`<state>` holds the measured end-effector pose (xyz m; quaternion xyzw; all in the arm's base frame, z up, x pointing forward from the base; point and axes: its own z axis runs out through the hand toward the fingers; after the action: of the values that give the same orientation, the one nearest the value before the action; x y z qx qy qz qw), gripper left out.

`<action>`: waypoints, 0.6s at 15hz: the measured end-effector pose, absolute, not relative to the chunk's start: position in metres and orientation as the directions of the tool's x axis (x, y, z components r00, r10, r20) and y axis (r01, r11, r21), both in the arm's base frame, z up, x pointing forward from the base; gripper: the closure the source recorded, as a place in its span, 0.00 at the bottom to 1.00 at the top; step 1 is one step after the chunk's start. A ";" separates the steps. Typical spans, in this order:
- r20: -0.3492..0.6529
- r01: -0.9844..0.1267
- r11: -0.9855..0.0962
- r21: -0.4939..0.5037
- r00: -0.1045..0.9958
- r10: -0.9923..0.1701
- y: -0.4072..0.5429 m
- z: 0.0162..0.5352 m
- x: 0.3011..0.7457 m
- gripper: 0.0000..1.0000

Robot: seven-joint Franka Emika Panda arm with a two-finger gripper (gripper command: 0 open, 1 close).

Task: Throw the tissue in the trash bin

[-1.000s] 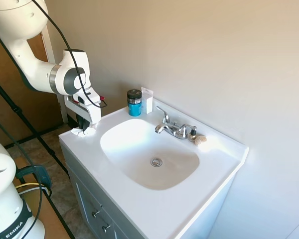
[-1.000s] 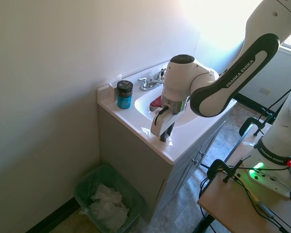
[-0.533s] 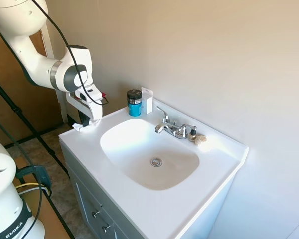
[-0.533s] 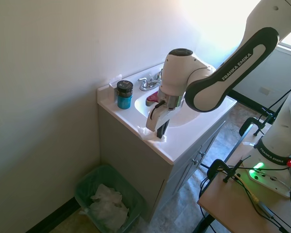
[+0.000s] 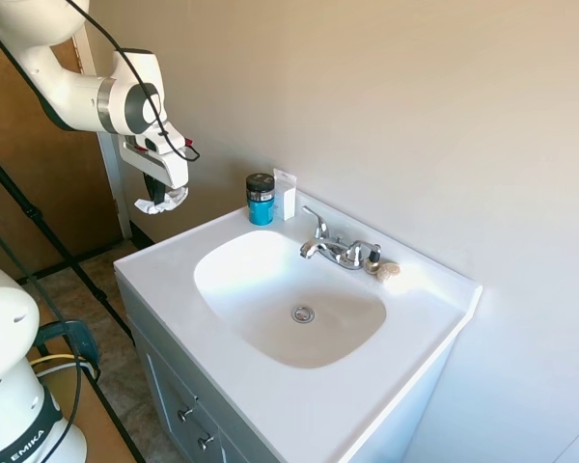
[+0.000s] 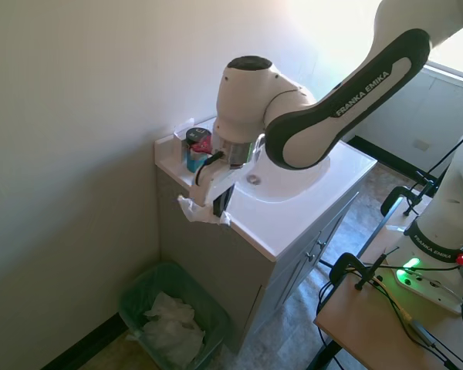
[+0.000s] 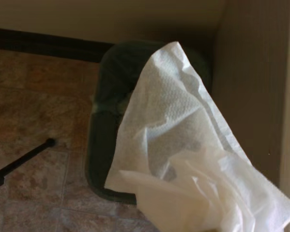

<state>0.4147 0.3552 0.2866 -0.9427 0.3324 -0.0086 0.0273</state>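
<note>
In the first exterior view, the tool (image 5: 158,196) is seen at the upper left of the frame, held in the air off the left end of the bench (image 5: 164,272). The tissue (image 5: 161,202) is pinched between its fingers and hangs as a small white wad just below them, clear of the bench top. Near the wall, at the upper middle of the frame, a blue jar (image 5: 261,200) with a dark lid is set just beside a small upright white card (image 5: 286,195). The faucet (image 5: 333,248) is placed behind the sink basin (image 5: 288,297), toward the right of centre.

In the second exterior view, the tool (image 6: 216,206) is seen left of centre, past the near corner of the bench (image 6: 293,223). The tissue (image 6: 199,211) is held in its fingers and droops beside the cabinet's side. The trash bin (image 6: 136,295), green and lined, is seen on the floor at the lower left, with crumpled white paper (image 6: 170,327) inside it.

In the wrist view, the tissue (image 7: 183,159) fills the lower right of the frame, and the dark rim of the trash bin (image 7: 94,145) is seen behind it on the tiled floor (image 7: 34,116).
</note>
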 end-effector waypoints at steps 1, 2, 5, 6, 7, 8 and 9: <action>-0.010 -0.625 -0.779 -0.047 0.780 -0.625 0.368 0.278 0.420 1.00; -0.017 -0.623 -0.781 -0.040 0.782 -0.623 0.379 0.267 0.425 1.00; -0.029 -0.629 -0.777 -0.017 0.777 -0.629 0.399 0.238 0.435 0.00; -0.032 -0.629 -0.778 -0.009 0.777 -0.628 0.401 0.230 0.436 0.00; -0.033 -0.630 -0.777 -0.001 0.777 -0.629 0.402 0.224 0.438 0.00; -0.035 -0.631 -0.776 0.005 0.775 -0.631 0.402 0.219 0.439 0.00; -0.037 -0.632 -0.775 0.009 0.774 -0.632 0.402 0.217 0.439 0.00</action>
<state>0.4395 0.4022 0.2168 -0.9418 0.3356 0.0192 0.0019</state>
